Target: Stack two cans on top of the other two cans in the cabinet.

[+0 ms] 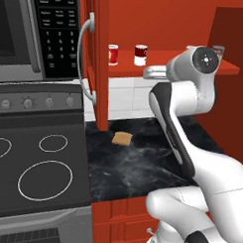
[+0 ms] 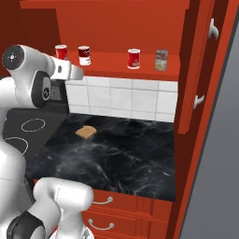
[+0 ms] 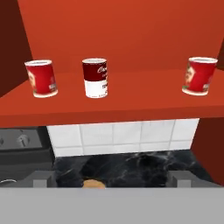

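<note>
Four cans stand apart, unstacked, on the cabinet shelf (image 2: 116,71): red can (image 2: 61,52), dark-red can (image 2: 84,55), third red can (image 2: 134,59), olive can (image 2: 161,60). The gripper (image 3: 111,178), wide open and empty, faces the shelf from in front.

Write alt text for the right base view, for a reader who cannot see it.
Four cans stand apart in a row on a red cabinet shelf: three red-and-white cans and one olive-green can, none stacked. The white arm rises at left, above a black marble counter with a slice of bread; the red door stands open at right.
</note>
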